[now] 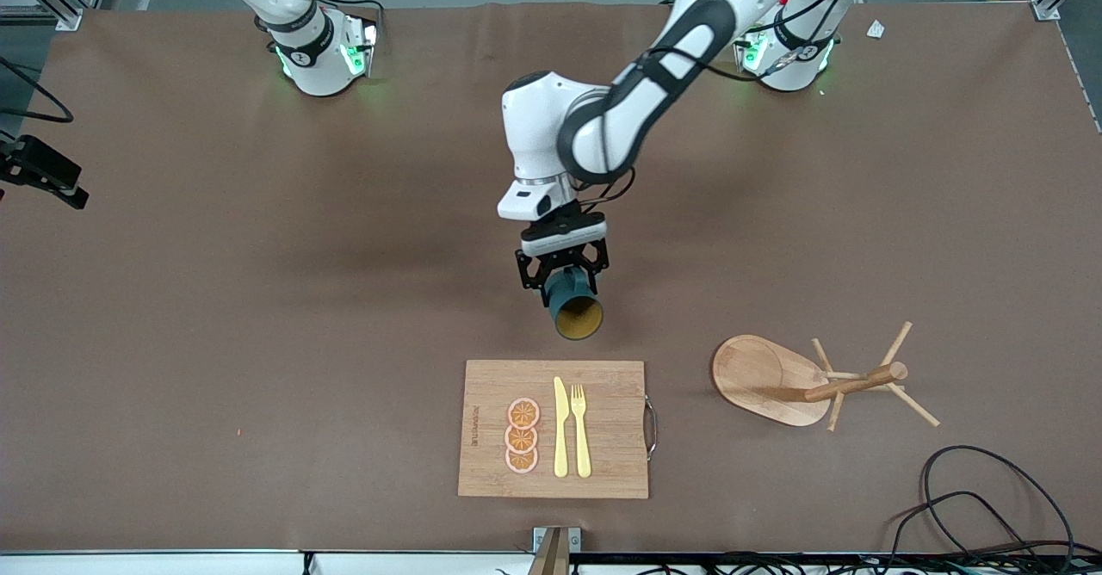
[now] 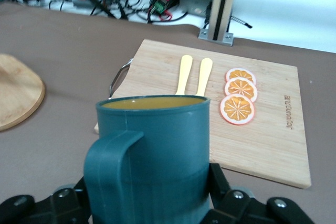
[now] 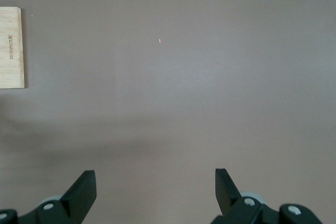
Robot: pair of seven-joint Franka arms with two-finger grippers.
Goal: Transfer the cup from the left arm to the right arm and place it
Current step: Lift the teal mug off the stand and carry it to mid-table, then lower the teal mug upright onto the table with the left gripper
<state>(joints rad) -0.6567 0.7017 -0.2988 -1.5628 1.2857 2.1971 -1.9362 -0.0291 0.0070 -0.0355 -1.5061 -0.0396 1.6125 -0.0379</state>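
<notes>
My left gripper (image 1: 564,282) is shut on the dark teal cup (image 1: 575,306) and holds it in the air over the bare table, just short of the wooden cutting board (image 1: 603,472). The cup is tilted, its tan-yellow inside facing the front camera. In the left wrist view the cup (image 2: 152,156) fills the space between the fingers (image 2: 220,182), its handle toward the camera. My right gripper (image 3: 155,184) is open and empty over bare brown table; its hand shows at the far left edge of the front view.
The cutting board (image 2: 262,135) carries three orange slices (image 1: 522,435), a yellow knife (image 1: 560,429) and a yellow fork (image 1: 580,429). A wooden peg rack on an oval base (image 1: 775,377) stands toward the left arm's end. Cables (image 1: 981,506) lie at the front corner.
</notes>
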